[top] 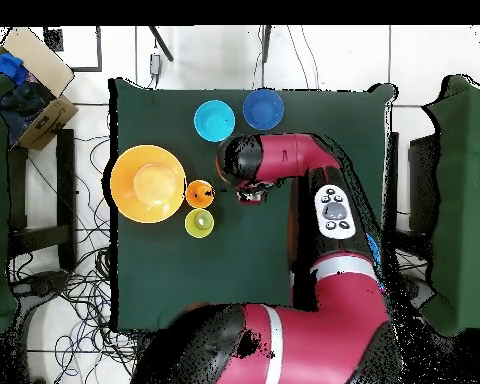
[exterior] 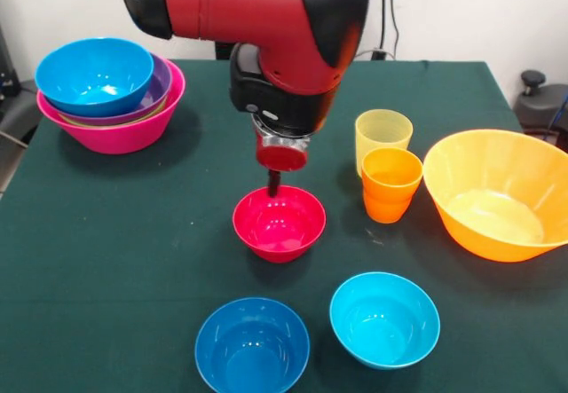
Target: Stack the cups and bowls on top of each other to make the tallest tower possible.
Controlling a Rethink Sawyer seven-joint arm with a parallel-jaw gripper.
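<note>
I see the arm (exterior: 257, 20) filling the top of the front view, its red and black bulk hanging over the middle of the green table (exterior: 124, 233). At about two o'clock from the table's centre sits the large orange bowl (exterior: 497, 193), upright and empty. At ten o'clock stands the tower (exterior: 111, 96): the large pink bowl (exterior: 115, 136) as base, the purple bowl (exterior: 160, 87) nested in it, a thin pale green rim just showing beneath that, and the sky blue bowl (exterior: 93, 74) on top. In the overhead view the arm hides this stack.

Near six o'clock lie the dark blue bowl (exterior: 252, 347) and, just beside it toward four o'clock, the cyan bowl (exterior: 384, 318), apart from each other. The small red bowl (exterior: 279, 223) sits at the centre, directly under the gripper (exterior: 274, 183). A dark finger reaches down to the bowl's far rim; I cannot tell whether the fingers are spread or closed, or whether they grip the rim.

Between the red bowl and the large orange bowl stand the pale yellow cup (exterior: 383, 136) and, touching it on the near side, the shorter orange cup (exterior: 390, 183), both upright.
</note>
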